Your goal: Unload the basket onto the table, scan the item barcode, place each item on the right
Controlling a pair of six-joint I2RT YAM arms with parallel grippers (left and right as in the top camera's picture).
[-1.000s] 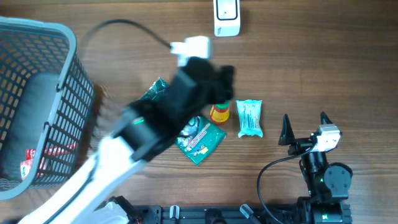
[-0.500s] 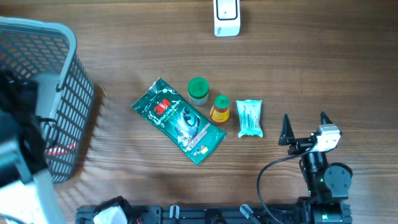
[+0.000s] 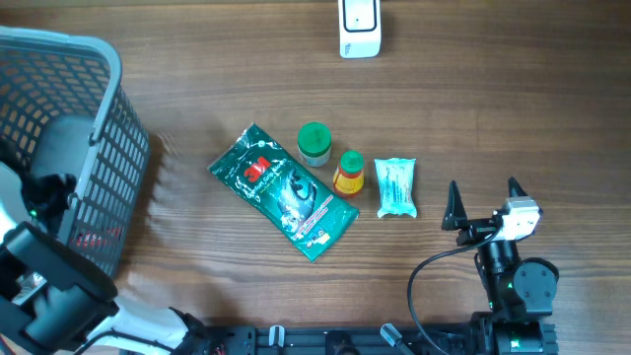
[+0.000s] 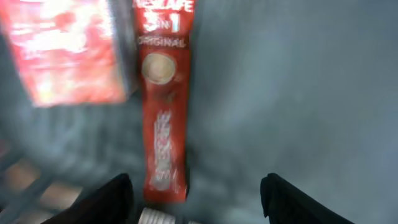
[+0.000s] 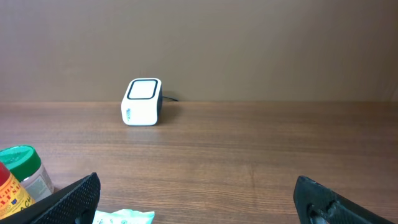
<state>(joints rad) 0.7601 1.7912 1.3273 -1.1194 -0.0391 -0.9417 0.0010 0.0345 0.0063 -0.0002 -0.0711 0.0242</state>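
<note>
Here, the left gripper (image 4: 198, 190) hangs open in the basket (image 3: 106, 148), a red coffee sachet (image 4: 163, 124) just ahead, apparently its next pick.

A basket (image 3: 99, 148) stands at the table's (image 3: 493, 99) left edge, and inside it a stick sachet (image 4: 163, 106) lies on the bottom beside a box (image 4: 68, 50). A scanner (image 3: 359, 28) sits at the far edge, slightly right of middle. Mid-table, from left to right, lie a pouch (image 3: 284, 192), a jar (image 3: 315, 143) just behind its right end, a small bottle (image 3: 348, 173) and a packet (image 3: 396, 186)
</note>
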